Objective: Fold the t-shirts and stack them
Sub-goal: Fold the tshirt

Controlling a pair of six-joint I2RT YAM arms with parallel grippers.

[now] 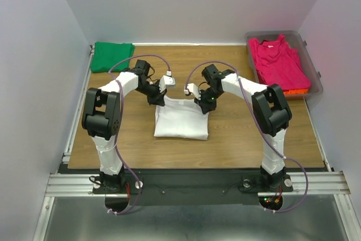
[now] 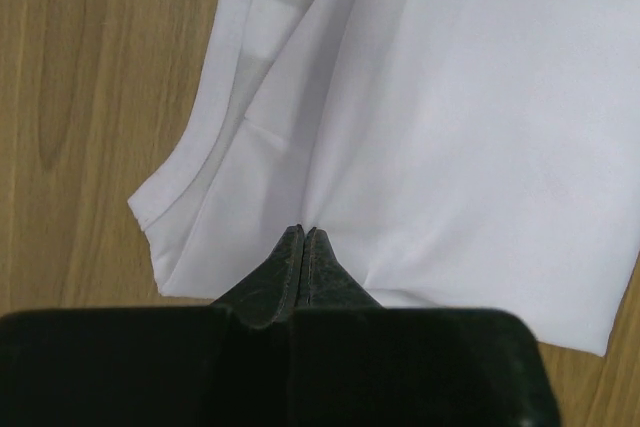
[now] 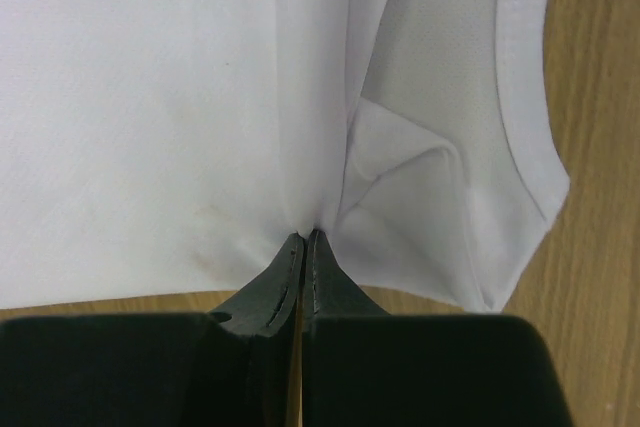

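Jaws of the left gripper (image 2: 303,233) and right gripper (image 3: 303,237) each pinch the far edge of the white t-shirt (image 1: 180,121).

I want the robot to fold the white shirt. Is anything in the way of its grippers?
Nothing visible is in the way. The left gripper and right gripper are each shut on the far edge of the white shirt, pinching the cloth.

Bare table (image 1: 237,139) flanking white t-shirt (image 1: 180,123), green t-shirt (image 1: 111,56) far left, tub (image 1: 315,83) far right.
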